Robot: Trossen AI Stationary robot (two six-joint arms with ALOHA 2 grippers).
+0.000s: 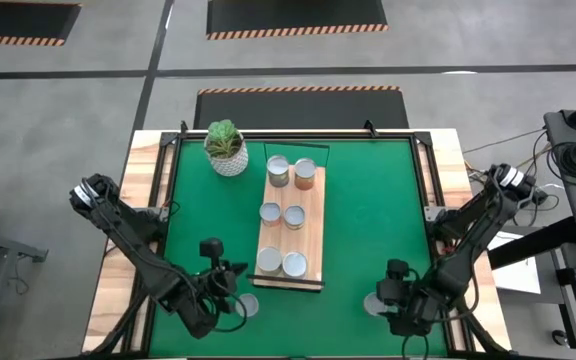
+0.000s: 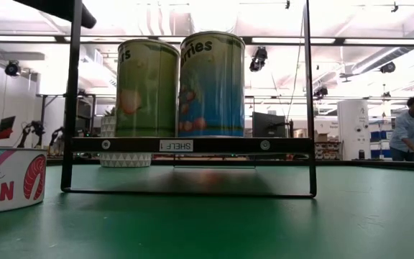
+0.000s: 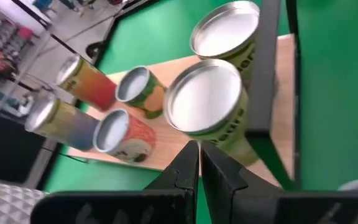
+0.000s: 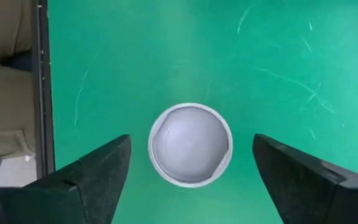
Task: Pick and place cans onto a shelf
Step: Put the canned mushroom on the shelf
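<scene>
Tool of the right arm gapes wide over 1 small silver-topped cylindrical tin beside the long light-brown wooden shelf; rigid, slick metal, so pinch its sides. Left tool is closed, empty.

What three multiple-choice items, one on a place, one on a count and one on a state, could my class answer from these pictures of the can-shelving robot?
1. Where does the potted plant stand?
A. On the green mat, beside the shelf's far end
B. On the shelf
C. Off the table

2. How many cans stand on the shelf?
A. Four
B. Six
C. Eight

3. How do the right gripper's fingers stand?
A. Shut on a can
B. Shut and empty
C. Open, either side of a can

Answers:
1 A, the high view shows the pot on the mat by the shelf's far corner.
2 B, the high view shows three pairs of can tops on the board.
3 C, the right wrist view shows mat between each finger and the can.
</scene>
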